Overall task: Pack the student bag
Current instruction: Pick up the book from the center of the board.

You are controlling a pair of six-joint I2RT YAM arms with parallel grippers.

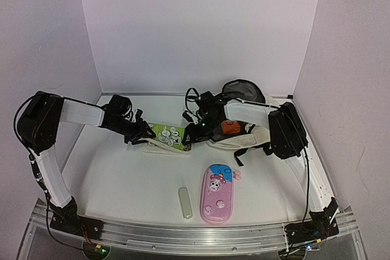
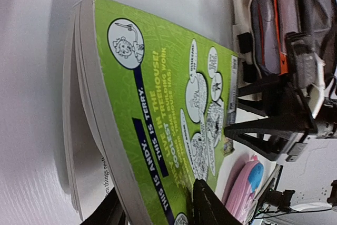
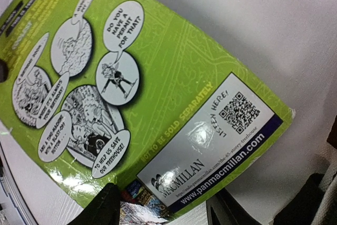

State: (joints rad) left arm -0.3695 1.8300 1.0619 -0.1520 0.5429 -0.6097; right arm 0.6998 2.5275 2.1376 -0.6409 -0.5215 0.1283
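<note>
1. The student bag [image 1: 244,135] lies at the back right of the worktop [image 1: 122,181]. Its mouth gapes toward the left arm. The left wrist view shows grey lining and something orange already inside, so it looks ready to take more.
2. The left hand [image 2: 155,199] has its fingers closed on one end of a green paperback book [image 1: 167,133], one finger on the cover and one beneath. This grip tilts the book up off the worktop and lets some loose pages sag.
3. The right hand [image 3: 166,196] reaches across the bag to the book's other end, by the QR code. Its fingers stand apart with the corner between them, and it seems to hold nothing. I judge it is there to steady or take over the book so it can be fed into the bag.
4. A pink pencil case [image 1: 217,194] and a small pale stick [image 1: 184,202] lie near the front, well apart from the bag. They are probably later items to pack.
</note>
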